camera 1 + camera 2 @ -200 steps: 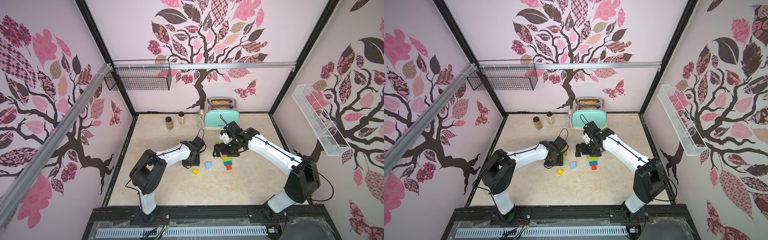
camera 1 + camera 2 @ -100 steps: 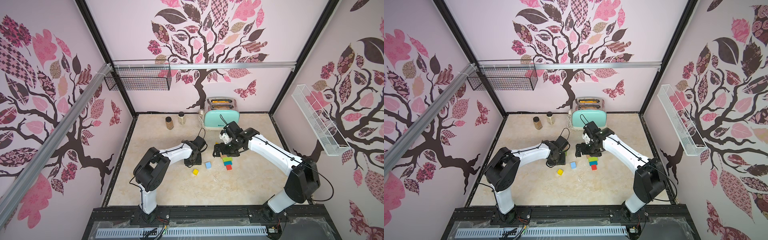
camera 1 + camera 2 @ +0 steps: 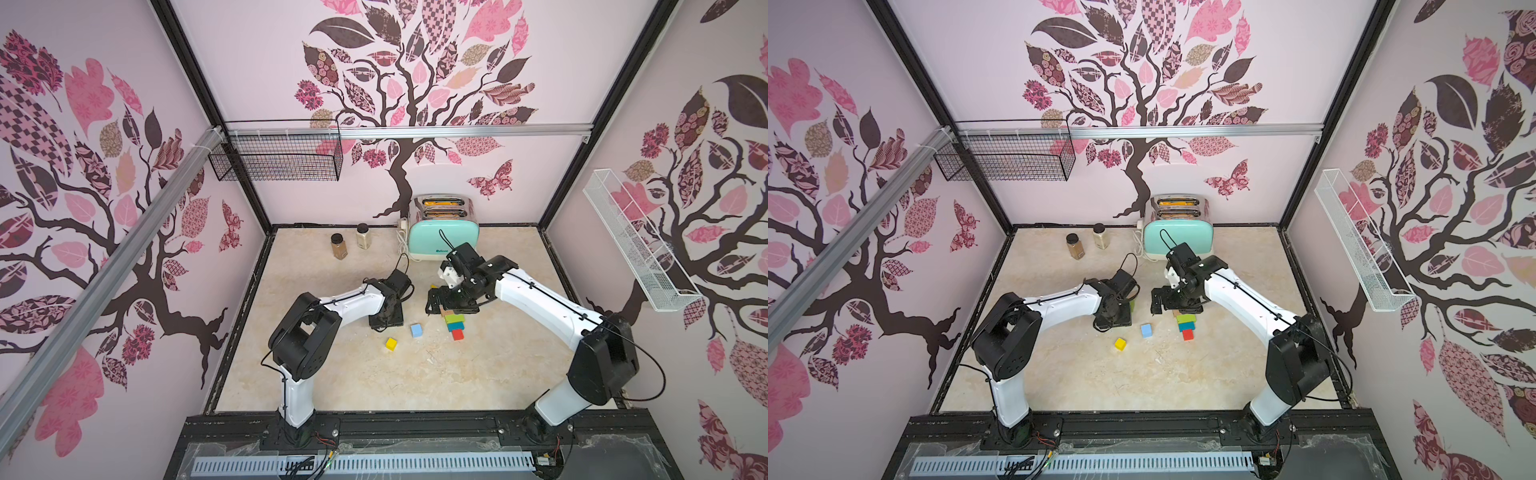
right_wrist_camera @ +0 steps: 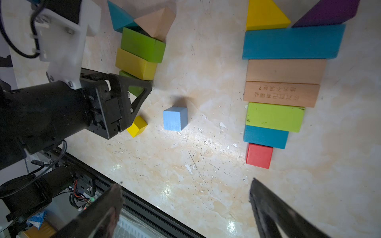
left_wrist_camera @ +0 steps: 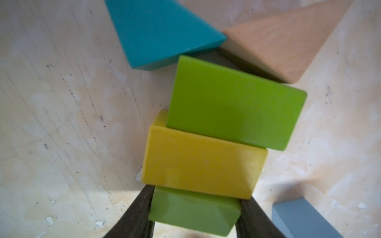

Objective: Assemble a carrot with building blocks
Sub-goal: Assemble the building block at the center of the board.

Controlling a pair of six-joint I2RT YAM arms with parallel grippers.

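1. Left arm first: it's seen folded sharply at the elbow, forearm stretched toward mid-table. The wrist is tipped so the left gripper (image 3: 385, 321) is pointed straight down at the table (image 3: 332, 374).
2. Its jaws are drawn partway in and clamped on the ends of a green block (image 5: 193, 210). Whether that block is lifted off the table can't be told. Just beyond it a yellow bar (image 5: 203, 162) and a green bar (image 5: 233, 105) are lined up side by side, capped by a teal wedge (image 5: 160, 31) and a tan wedge (image 5: 288, 41).
3. A bit to the right, a yellow cube (image 3: 391, 343) and a light blue cube (image 3: 416, 330) can be spotted lying loose, apart from each other.
4. The right arm is stretched in from the front right corner, forearm angled toward the middle, with the right gripper (image 4: 185, 183) held over the table. Its jaws are spread wide apart and nothing is held.
5. By it the carrot is laid flat as a tapering row: red cube (image 4: 259, 155), teal block (image 4: 266, 137), lime bar (image 4: 275, 117), engraved tan bar (image 4: 281, 93), plain tan bar (image 4: 285, 71), long teal bar (image 4: 293, 42). Each is touching the next, and a yellow wedge (image 4: 266, 15) and a purple wedge (image 4: 327, 12) are set at the wide end.
6. The table is done in a beige marble look, scuffed and flecked. Along the back a dark spice jar (image 3: 338, 246), a pale spice jar (image 3: 363, 236) and a mint toaster (image 3: 442, 239) are parked. The pink walls are covered in tree decals. A black wire basket (image 3: 276, 156) is hung at the back left, and a white wire rack (image 3: 636, 241) on the right wall.
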